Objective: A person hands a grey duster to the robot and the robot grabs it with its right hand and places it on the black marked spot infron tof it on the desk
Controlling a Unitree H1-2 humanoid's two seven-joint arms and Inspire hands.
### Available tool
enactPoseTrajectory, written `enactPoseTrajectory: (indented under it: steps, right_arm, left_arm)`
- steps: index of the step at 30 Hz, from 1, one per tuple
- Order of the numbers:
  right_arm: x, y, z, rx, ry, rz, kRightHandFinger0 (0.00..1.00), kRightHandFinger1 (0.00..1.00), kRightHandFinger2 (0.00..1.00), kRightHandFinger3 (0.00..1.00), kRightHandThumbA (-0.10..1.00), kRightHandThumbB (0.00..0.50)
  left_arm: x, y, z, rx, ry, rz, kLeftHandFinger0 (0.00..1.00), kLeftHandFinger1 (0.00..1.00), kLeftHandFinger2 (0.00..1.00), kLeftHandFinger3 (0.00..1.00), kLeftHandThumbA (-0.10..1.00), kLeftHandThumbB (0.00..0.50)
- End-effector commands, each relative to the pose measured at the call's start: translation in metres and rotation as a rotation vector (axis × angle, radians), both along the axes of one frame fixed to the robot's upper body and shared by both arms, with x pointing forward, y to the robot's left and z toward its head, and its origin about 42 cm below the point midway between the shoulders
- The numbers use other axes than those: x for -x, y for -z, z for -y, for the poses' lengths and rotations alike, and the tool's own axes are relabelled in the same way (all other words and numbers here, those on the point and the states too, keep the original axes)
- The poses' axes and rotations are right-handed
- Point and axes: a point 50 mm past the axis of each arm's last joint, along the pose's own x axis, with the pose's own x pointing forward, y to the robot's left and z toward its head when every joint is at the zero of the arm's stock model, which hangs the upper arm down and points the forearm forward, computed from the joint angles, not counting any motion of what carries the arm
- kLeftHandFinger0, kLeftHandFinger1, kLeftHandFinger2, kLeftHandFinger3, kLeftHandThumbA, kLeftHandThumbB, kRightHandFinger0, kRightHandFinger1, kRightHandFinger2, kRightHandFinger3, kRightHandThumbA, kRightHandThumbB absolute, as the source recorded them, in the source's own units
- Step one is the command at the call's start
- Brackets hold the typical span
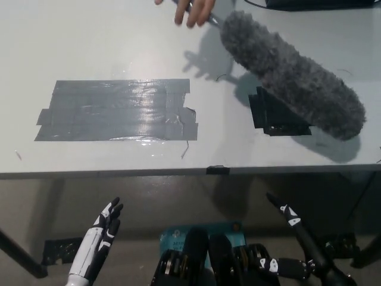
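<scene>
A fluffy grey duster (294, 72) is held out over the desk by a person's hand (193, 10) at the top edge, which grips its handle. The duster's head slants down to the right and hangs over part of the black marked spot (275, 113). My black right hand (293, 218) is low at the bottom right, below the desk's front edge, open and holding nothing, well short of the duster. My white left hand (106, 227) rests at the lower left, below the desk edge, fingers apart and empty.
A large patch of grey tape (116, 110) covers the desk's left middle. The pale desk top (77, 42) ends at a front edge (119, 173) across the picture. A small black clip (218, 170) sits on that edge. Dark gear lies at the top right corner.
</scene>
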Motion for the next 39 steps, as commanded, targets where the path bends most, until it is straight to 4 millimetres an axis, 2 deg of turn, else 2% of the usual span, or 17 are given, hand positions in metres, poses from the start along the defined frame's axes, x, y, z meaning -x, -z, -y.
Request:
enactPoseTrajectory:
  steps: [1,3,6,7,8,9,10,11,12,13,14,16,18,22,26,35,39]
  right_arm:
    - [-0.003,-0.033,-0.003,0.012,0.055,0.249,1.0,1.0,1.0,1.0,1.0,0.289]
    - [-0.001,-0.053,-0.003,0.048,0.105,0.375,1.0,1.0,1.0,1.0,1.0,0.298]
    - [0.005,-0.111,-0.005,0.158,0.219,0.586,1.0,1.0,1.0,1.0,1.0,0.331]
    - [0.006,-0.125,-0.006,0.17,0.241,0.628,1.0,1.0,1.0,1.0,1.0,0.336]
    - [0.007,-0.13,-0.006,0.175,0.251,0.644,1.0,1.0,1.0,1.0,1.0,0.336]
    - [0.007,-0.147,-0.008,0.172,0.268,0.683,1.0,1.0,1.0,1.0,0.99,0.335]
    - [0.004,-0.173,-0.01,0.203,0.303,0.752,1.0,1.0,1.0,1.0,1.0,0.35]
    - [-0.002,-0.19,-0.011,0.217,0.319,0.787,1.0,1.0,1.0,1.0,1.0,0.351]
    - [-0.003,-0.194,-0.011,0.222,0.325,0.796,1.0,1.0,1.0,1.0,1.0,0.351]
    - [-0.014,-0.205,-0.012,0.236,0.343,0.811,1.0,1.0,1.0,1.0,1.0,0.353]
    - [-0.019,-0.209,-0.012,0.24,0.352,0.815,1.0,1.0,1.0,1.0,1.0,0.353]
    - [-0.045,-0.218,-0.015,0.291,0.374,0.794,1.0,1.0,1.0,1.0,1.0,0.326]
    - [-0.06,-0.222,-0.016,0.329,0.383,0.79,1.0,1.0,1.0,1.0,1.0,0.313]
    - [-0.094,-0.231,-0.021,0.353,0.389,0.745,1.0,1.0,1.0,1.0,1.0,0.336]
    - [-0.136,-0.237,-0.037,0.394,0.374,0.681,1.0,1.0,1.0,1.0,1.0,0.352]
    - [-0.187,-0.241,-0.066,0.427,0.326,0.529,1.0,1.0,1.0,1.0,1.0,0.404]
    - [-0.198,-0.241,-0.074,0.418,0.311,0.496,1.0,1.0,1.0,1.0,1.0,0.412]
  left_arm:
    - [0.003,-0.006,0.001,-0.001,0.006,0.053,1.0,1.0,1.0,1.0,1.0,0.194]
    - [0.002,-0.006,0.001,-0.003,0.008,0.056,1.0,1.0,1.0,1.0,1.0,0.19]
    - [0.002,-0.006,0.0,-0.003,0.004,0.056,1.0,1.0,1.0,1.0,1.0,0.194]
    - [0.002,-0.006,0.0,-0.007,0.003,0.058,1.0,1.0,1.0,1.0,1.0,0.198]
    - [0.002,-0.006,0.0,-0.008,0.004,0.059,1.0,1.0,1.0,1.0,1.0,0.198]
    - [0.002,-0.006,0.0,-0.007,0.003,0.063,1.0,1.0,1.0,1.0,1.0,0.196]
    - [0.002,-0.006,0.001,-0.007,-0.001,0.06,1.0,1.0,1.0,1.0,1.0,0.198]
    - [0.003,-0.006,0.001,-0.006,-0.002,0.057,1.0,1.0,1.0,1.0,1.0,0.199]
    - [0.004,-0.005,0.001,-0.005,-0.001,0.055,1.0,1.0,1.0,1.0,1.0,0.199]
    - [0.004,-0.005,0.002,-0.005,0.002,0.051,1.0,1.0,1.0,1.0,1.0,0.199]
    - [0.004,-0.005,0.003,-0.005,0.004,0.049,1.0,1.0,1.0,1.0,1.0,0.198]
    - [0.005,-0.006,0.003,0.0,0.0,0.047,1.0,1.0,1.0,1.0,1.0,0.191]
    - [0.004,-0.007,0.003,-0.004,0.001,0.051,1.0,1.0,1.0,1.0,1.0,0.192]
    - [0.001,-0.008,0.004,-0.001,0.006,0.06,1.0,1.0,1.0,1.0,1.0,0.206]
    - [0.0,-0.008,0.002,-0.001,0.005,0.063,1.0,1.0,1.0,1.0,1.0,0.201]
    - [-0.001,-0.013,0.002,-0.006,0.016,0.064,1.0,1.0,1.0,1.0,1.0,0.2]
    - [-0.003,-0.015,0.003,-0.009,0.02,0.076,1.0,1.0,1.0,1.0,1.0,0.2]
